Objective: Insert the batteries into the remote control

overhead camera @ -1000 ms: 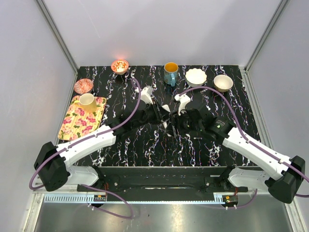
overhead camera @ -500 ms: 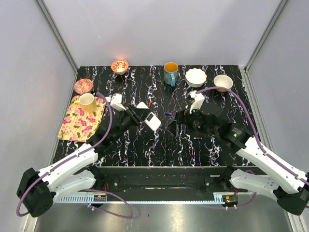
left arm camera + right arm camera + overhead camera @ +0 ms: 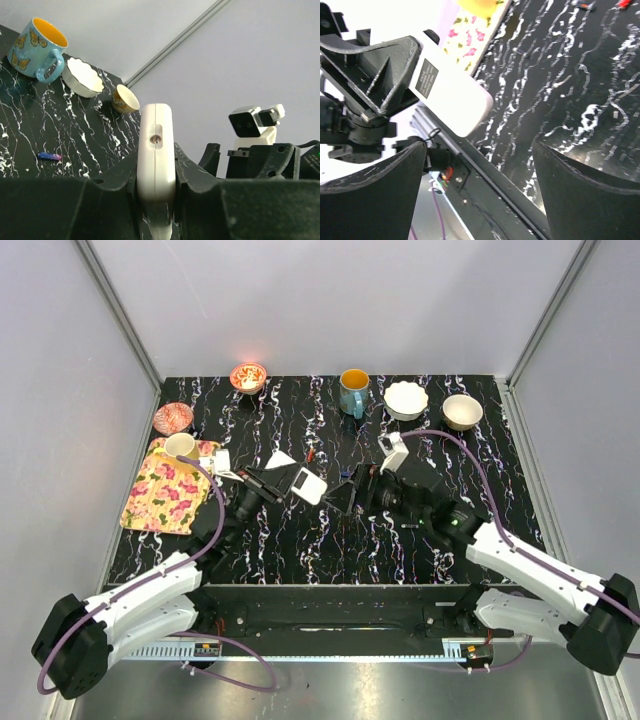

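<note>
My left gripper (image 3: 292, 482) is shut on the remote control (image 3: 308, 485), a flat white handset held above the table. In the left wrist view the remote control (image 3: 156, 145) stands edge-on, pinched between both fingers of the left gripper (image 3: 156, 167). My right gripper (image 3: 350, 495) is open just right of it. In the right wrist view the right gripper (image 3: 480, 190) has wide-apart fingers (image 3: 375, 195) below the remote control (image 3: 452, 95), with nothing between them. A bluish battery (image 3: 49, 156) and a reddish battery (image 3: 312, 454) lie on the table.
A white end of the remote control sticks out on each side of the left gripper. A floral tray (image 3: 160, 495) with a cup (image 3: 181, 446) sits at the left. A butterfly mug (image 3: 353, 390), a white bowl (image 3: 406, 399) and small bowls (image 3: 462, 411) (image 3: 248, 376) line the back edge.
The left arm has carried the remote control left, away from where the arms met. The right gripper has opened wide, drawn back, then moved left toward the remote control.
</note>
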You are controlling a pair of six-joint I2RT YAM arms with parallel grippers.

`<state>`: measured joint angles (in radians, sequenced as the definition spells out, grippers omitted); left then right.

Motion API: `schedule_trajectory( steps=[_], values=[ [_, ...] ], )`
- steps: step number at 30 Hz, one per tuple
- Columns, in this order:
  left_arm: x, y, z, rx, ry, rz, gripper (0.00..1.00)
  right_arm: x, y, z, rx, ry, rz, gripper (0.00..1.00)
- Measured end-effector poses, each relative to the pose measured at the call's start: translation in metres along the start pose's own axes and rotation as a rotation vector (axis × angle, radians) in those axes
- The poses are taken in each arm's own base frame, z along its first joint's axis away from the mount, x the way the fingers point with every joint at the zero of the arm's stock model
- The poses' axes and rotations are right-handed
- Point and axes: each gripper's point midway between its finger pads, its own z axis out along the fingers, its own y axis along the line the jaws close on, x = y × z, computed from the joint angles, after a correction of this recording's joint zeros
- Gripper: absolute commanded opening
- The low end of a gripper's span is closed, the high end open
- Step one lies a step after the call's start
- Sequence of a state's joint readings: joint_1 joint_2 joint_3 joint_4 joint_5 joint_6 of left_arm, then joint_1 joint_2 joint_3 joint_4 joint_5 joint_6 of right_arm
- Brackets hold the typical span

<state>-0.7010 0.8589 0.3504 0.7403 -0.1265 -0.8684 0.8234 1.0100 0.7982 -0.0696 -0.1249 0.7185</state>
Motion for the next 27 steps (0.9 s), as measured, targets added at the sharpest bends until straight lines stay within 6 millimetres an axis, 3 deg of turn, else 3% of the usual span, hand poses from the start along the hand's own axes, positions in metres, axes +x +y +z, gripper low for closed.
schedule_trajectory(
  steps=[4,14,27],
  values=[
    [-0.005,-0.005,0.000,0.015,-0.022,-0.004,0.00,-0.003,0.010,0.013,-0.066,-0.003,0.063,0.84],
    [-0.007,-0.007,-0.001,0.022,-0.024,0.000,0.00,0.000,0.013,0.038,-0.143,0.027,0.165,0.71],
    [-0.009,-0.010,-0.002,0.029,-0.027,0.001,0.00,-0.010,0.016,0.047,-0.198,0.004,0.224,0.54]
  ],
)
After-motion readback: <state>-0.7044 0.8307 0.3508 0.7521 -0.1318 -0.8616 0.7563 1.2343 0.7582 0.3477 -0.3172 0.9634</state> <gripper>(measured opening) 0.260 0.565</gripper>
